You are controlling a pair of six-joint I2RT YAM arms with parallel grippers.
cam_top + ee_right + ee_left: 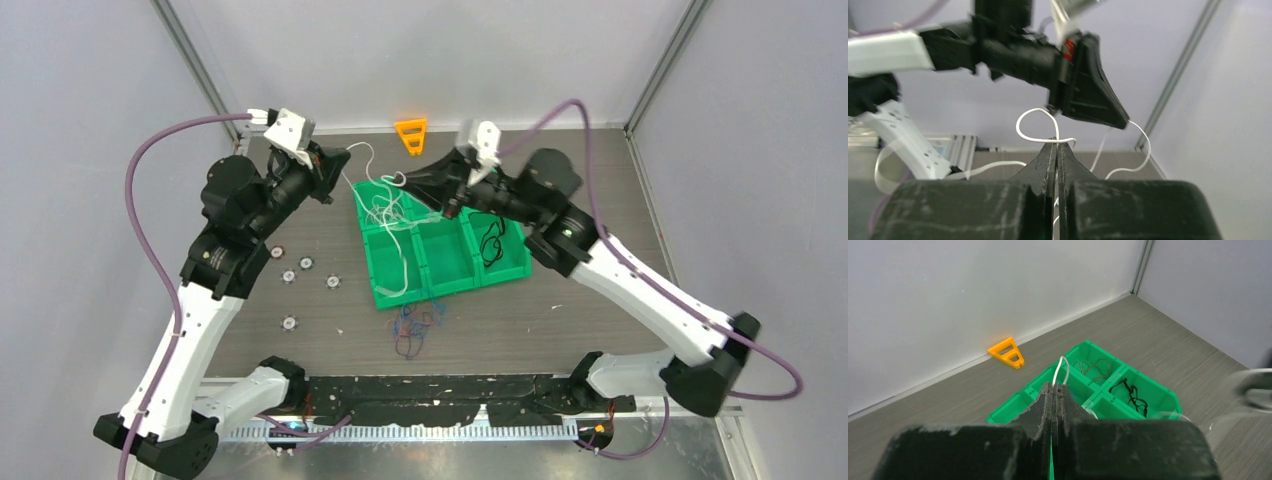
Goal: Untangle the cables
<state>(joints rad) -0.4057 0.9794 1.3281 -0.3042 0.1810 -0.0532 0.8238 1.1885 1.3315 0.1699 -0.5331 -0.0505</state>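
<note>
A tangle of white cables [388, 215] hangs between my two grippers over the left part of the green tray [450, 287]. My left gripper [343, 163] is shut on a white cable, whose loop sticks out past its tips [1055, 386] in the left wrist view [1062, 369]. My right gripper [407, 181] is also shut on a white cable [1034, 113], with its tips [1056, 144] to the right of the left gripper's, at about the same height. A black cable [490, 240] lies in the tray's right compartment. A bundle of blue, red and purple cables [412, 326] lies on the table in front of the tray.
An orange triangular piece [411, 135] lies by the back wall. Several small silver discs [305, 264] lie on the table left of the tray. A thin orange-brown cable [1093, 366] lies in a far tray compartment. Walls stand close on three sides.
</note>
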